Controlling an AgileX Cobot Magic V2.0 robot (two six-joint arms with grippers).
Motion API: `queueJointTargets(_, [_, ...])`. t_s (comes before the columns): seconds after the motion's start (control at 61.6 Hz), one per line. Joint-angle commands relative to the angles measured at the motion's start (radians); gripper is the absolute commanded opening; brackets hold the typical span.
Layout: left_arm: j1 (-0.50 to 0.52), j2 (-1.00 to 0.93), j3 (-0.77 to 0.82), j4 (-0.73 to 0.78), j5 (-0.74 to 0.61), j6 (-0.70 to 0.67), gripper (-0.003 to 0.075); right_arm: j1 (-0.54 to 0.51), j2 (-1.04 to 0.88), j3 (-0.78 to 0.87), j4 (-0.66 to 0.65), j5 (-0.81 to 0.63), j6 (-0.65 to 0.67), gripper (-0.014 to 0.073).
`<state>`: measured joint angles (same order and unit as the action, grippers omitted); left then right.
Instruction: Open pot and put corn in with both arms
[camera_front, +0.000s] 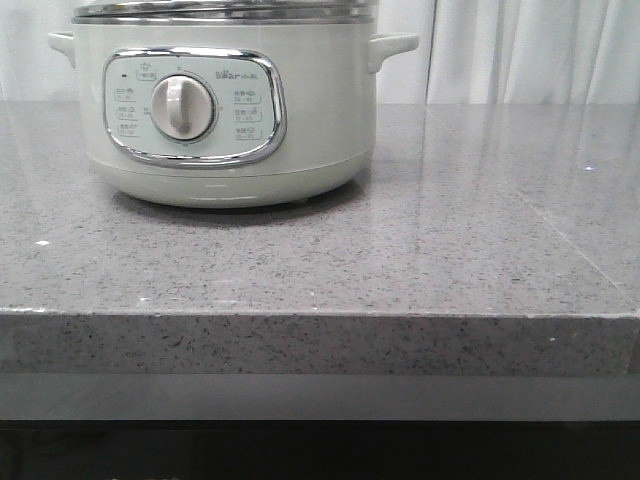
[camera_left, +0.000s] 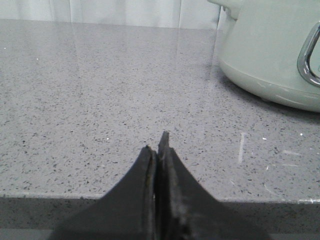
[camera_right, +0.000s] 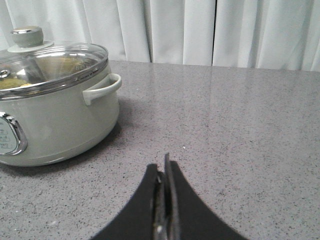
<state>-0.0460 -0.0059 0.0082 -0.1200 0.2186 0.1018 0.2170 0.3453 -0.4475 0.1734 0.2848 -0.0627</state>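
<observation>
The pot (camera_front: 230, 110) stands at the back left of the grey counter, its white dial (camera_front: 182, 107) facing me. It also shows in the left wrist view (camera_left: 275, 50) and the right wrist view (camera_right: 55, 120). Its glass lid (camera_right: 50, 67) with a grey knob (camera_right: 27, 36) sits closed on the pot. The corn is not plainly in view; a yellowish patch shows through the lid glass and I cannot tell what it is. My left gripper (camera_left: 157, 142) is shut and empty, low over the counter's front edge, left of the pot. My right gripper (camera_right: 162, 165) is shut and empty, right of the pot.
The speckled grey stone counter (camera_front: 450, 230) has its front edge (camera_front: 320, 315) close to me. White curtains (camera_right: 200, 30) hang behind it. The pot's right side handle (camera_right: 102, 87) sticks out toward the right arm. Neither arm shows in the front view.
</observation>
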Motion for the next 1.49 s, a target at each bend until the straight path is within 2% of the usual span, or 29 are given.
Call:
queueJointTargets(0.0, [0.003,-0.017,0.01,-0.012,-0.089,-0.008,-0.002,-0.006,0.002,-0.025,-0.006,-0.081,-0.006,-0.012])
queueJointTargets(0.195, [0.003,-0.017,0.01,-0.012,-0.089,-0.008,-0.002,-0.02,-0.024,0.06,-0.045,-0.149,-0.006,-0.012])
queueJointTargets(0.292, [0.003,-0.017,0.01,-0.012,-0.089,-0.008,-0.002,-0.085,-0.079,0.153,-0.045,-0.202,-0.006,-0.012])
queueJointTargets(0.454, [0.003,-0.017,0.01,-0.012,-0.089,-0.008,-0.002,-0.208,-0.226,0.348,-0.045,-0.207,-0.006,-0.012])
queueJointTargets(0.617, [0.003,-0.017,0.01,-0.012,-0.089,-0.008,-0.002,-0.253,-0.362,0.462,-0.045,-0.206,-0.006,-0.012])
queueJointTargets(1.477, [0.003,-0.015,0.01,-0.012,-0.089,-0.008,-0.002,-0.253,-0.376,0.464,-0.045,-0.169,-0.006,-0.012])
